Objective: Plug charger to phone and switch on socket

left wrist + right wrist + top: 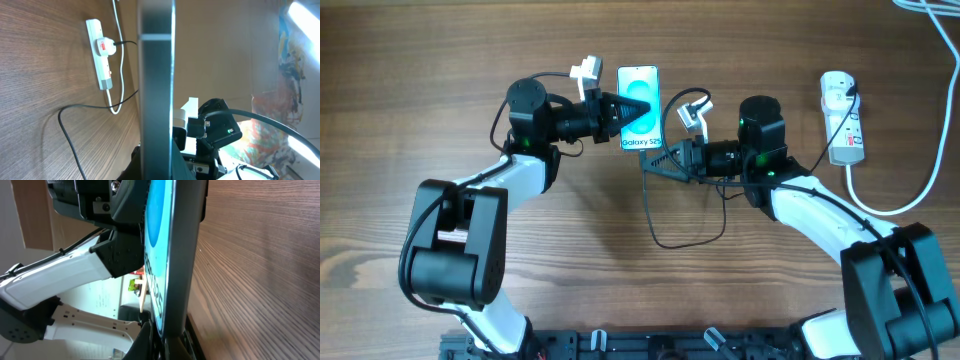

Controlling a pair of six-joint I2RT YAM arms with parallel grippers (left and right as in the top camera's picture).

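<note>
The phone (639,85), its teal screen up, is held up above the table's middle back. My left gripper (640,112) reaches in from the left and is shut on the phone (156,75), seen edge-on in the left wrist view. My right gripper (652,160) is shut at the phone's near end, where the charger's thin black cable (656,225) leaves it; the connector tip is hidden between the fingers. The cable loops across the table. The socket (842,125) lies at the far right with a plug (838,92) in it. The right wrist view shows the phone's edge (180,255).
The socket's white lead (920,190) curves along the right edge of the table. A thick white cable (930,15) crosses the back right corner. In the left wrist view the socket (98,55) and the black cable (75,145) lie on bare wood.
</note>
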